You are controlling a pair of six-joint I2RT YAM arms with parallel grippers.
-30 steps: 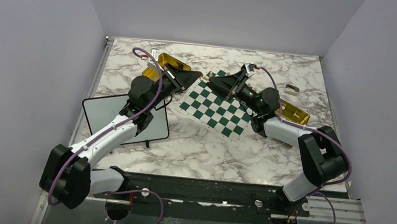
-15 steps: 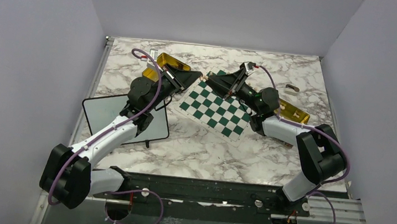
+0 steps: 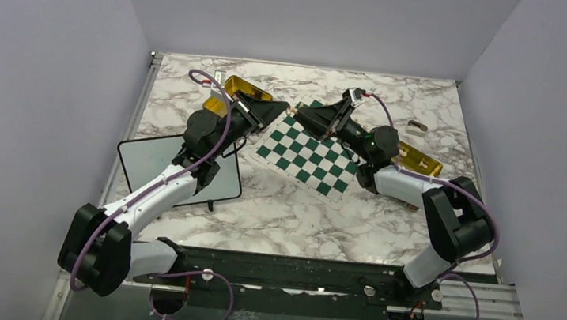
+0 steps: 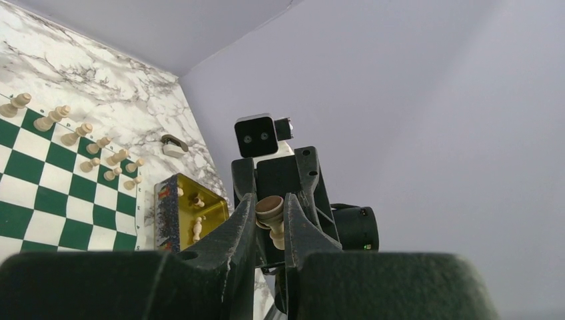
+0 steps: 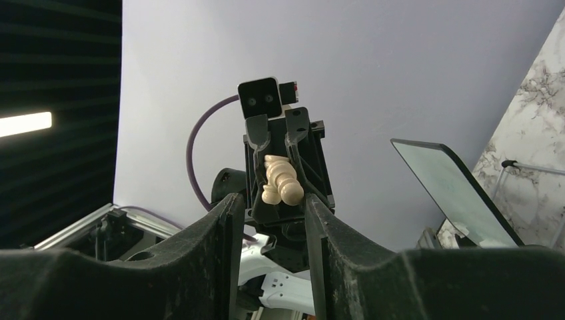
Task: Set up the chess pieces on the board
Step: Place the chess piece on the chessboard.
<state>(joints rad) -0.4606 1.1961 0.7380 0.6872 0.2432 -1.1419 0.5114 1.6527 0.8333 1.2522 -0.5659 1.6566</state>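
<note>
The marble tabletop [image 3: 290,216] carried a black-framed whiteboard [image 3: 160,165] at 9 o'clock of the board [image 3: 309,153]. The board, a green-and-white mat, lay near the middle, with a gold tin [image 3: 421,160] just beside its 3 o'clock side and a second gold tin [image 3: 242,88] out at 10 o'clock. Both arms met tip to tip over the board's 11 o'clock corner. The left hand [image 3: 283,107] was clamped on a pale piece [image 4: 270,217], which lay tilted almost sideways between its fingers. The right hand [image 3: 300,112] faced it with fingers spread and nothing in them; whether they reached the piece could not be told. That piece looked light, rigid and smooth, so it would probably pivot or slip under a loose pinch. The narrow stem under the head seemed the best hold, leaving the base free to stand on a square. The top view showed only where the hands met, the held piece being too small to make out there. The left wrist view alone showed chess pieces [image 4: 76,133] standing in rows along one board edge, and more lying inside the nearer tin. The right wrist view gave the held piece's ridged profile from the opposite side and a corner of the whiteboard, but none of the board
</note>
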